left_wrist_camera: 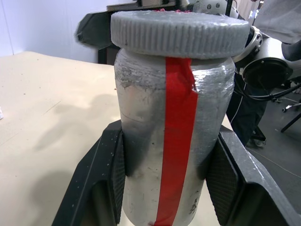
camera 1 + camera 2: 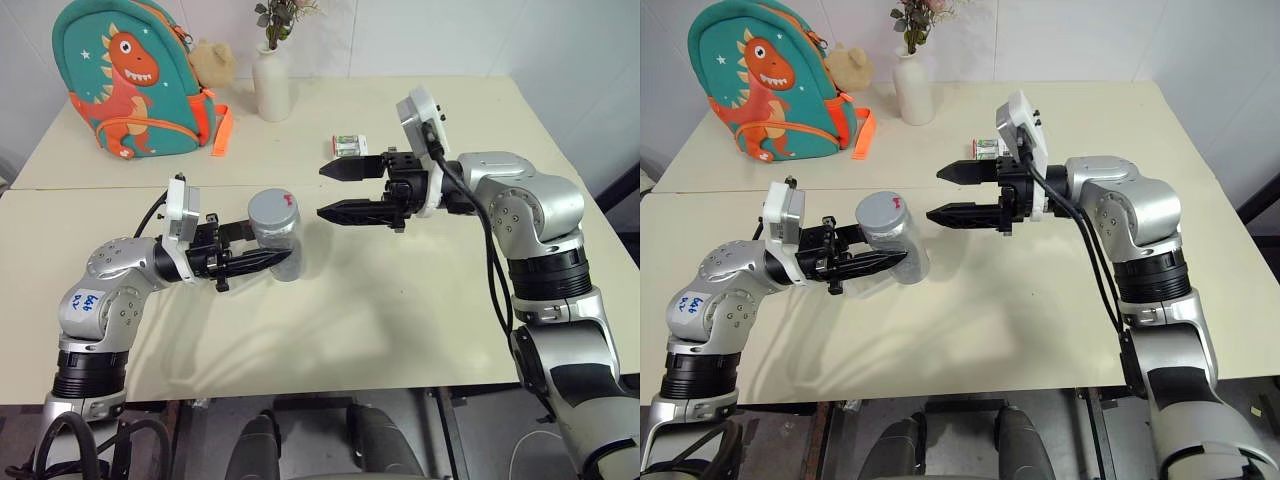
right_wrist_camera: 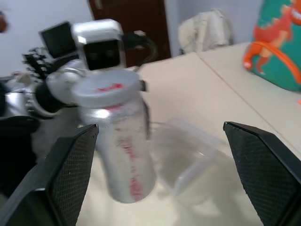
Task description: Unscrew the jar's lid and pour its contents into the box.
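**Jar held, lid still on — unscrewing not begun**

Item: small silvery-clear cylindrical jar (image 2: 278, 243) with a red strip of tape running down its side and a dulled, scuffed wall. Position: upright, lifted clear of the cream tabletop (image 2: 420, 300), clamped low on its body between the two black fingers of the left gripper (image 2: 262, 262), which is closed firmly on it.

Fitting: round grey screw lid (image 1: 180, 33) with ribbed edge and a small red mark on top. It sits square on the jar, fully seated as far as I can judge; no gap at the rim.

Contents: not discernible through the wall.

Right gripper (image 2: 338, 190): jaws spread wide, holding nothing, pointing level at the jar from just beside it, apart from the lid.

Receptacle: shallow clear plastic box (image 3: 188, 155) with rounded corners, lying on the table close by the jar in the right wrist view; it looks empty.

Progress, by my reckoning: jar secured only. Remaining: grip the lid, unscrew and remove it, tip the jar over the box.
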`<move>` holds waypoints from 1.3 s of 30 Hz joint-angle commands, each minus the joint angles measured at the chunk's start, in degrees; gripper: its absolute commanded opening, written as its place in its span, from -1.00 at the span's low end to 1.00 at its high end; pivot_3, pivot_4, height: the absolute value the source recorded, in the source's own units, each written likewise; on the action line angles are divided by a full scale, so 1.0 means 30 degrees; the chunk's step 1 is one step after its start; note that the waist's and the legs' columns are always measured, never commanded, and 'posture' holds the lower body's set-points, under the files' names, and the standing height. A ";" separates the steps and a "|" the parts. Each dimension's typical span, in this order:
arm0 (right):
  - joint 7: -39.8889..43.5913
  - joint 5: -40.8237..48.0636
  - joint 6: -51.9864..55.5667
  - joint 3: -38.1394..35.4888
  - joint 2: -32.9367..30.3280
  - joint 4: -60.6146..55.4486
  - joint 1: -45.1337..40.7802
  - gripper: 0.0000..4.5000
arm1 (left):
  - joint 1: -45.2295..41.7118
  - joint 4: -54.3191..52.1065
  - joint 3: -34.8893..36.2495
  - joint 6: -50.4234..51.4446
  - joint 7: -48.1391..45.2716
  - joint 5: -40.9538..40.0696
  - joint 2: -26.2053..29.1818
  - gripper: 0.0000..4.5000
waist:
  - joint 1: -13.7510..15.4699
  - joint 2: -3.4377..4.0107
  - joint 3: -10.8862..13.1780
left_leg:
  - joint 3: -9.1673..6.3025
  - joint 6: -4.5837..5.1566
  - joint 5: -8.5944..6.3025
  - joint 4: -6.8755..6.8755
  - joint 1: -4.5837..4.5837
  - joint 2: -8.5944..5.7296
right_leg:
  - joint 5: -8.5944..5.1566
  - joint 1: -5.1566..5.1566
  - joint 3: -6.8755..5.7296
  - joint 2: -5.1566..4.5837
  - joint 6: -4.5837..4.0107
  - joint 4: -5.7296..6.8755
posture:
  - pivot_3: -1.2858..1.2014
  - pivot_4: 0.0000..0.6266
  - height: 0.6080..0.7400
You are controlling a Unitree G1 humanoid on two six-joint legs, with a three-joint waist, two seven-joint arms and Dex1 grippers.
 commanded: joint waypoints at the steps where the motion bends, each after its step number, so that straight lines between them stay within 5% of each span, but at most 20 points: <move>1: 0.0106 0.1187 0.0330 -0.0732 0.0243 -0.1748 -0.0085 0.98 | -0.0106 -0.0662 0.0264 -0.0076 -0.0076 -0.0232 0.0330 -0.13 | -0.0006 0.0000 0.0000 | 0.0000 0.0000 0.0000 0.0001 0.0000 0.0000 | 0.0000 0.0000 0.0000 0.0001 0.0000 0.0002 | 0.03 -0.52 1.00; 21: -0.3487 -0.0668 -0.0119 0.1560 0.3779 -0.2764 -0.0555 0.98 | -0.0514 -0.0516 -0.0350 0.0067 -0.0112 -0.0134 0.0198 -0.13 | -0.0017 0.0001 0.0000 | -0.0003 -0.0002 0.0001 0.0012 0.0004 0.0004 | 0.0000 -0.0002 -0.0001 0.0003 -0.0001 0.0025 | 0.03 -0.52 1.00; 39: -0.0911 -0.1032 -0.1344 0.0337 0.1155 -0.0532 -0.0306 0.98 | -0.0338 -0.0545 -0.0181 -0.0299 -0.0086 -0.0161 0.0017 -0.13 | 0.0009 0.0000 0.0000 | -0.0002 -0.0002 0.0001 0.0014 0.0002 0.0005 | 0.0001 0.0001 -0.0001 0.0001 0.0000 0.0021 | 0.03 -0.52 1.00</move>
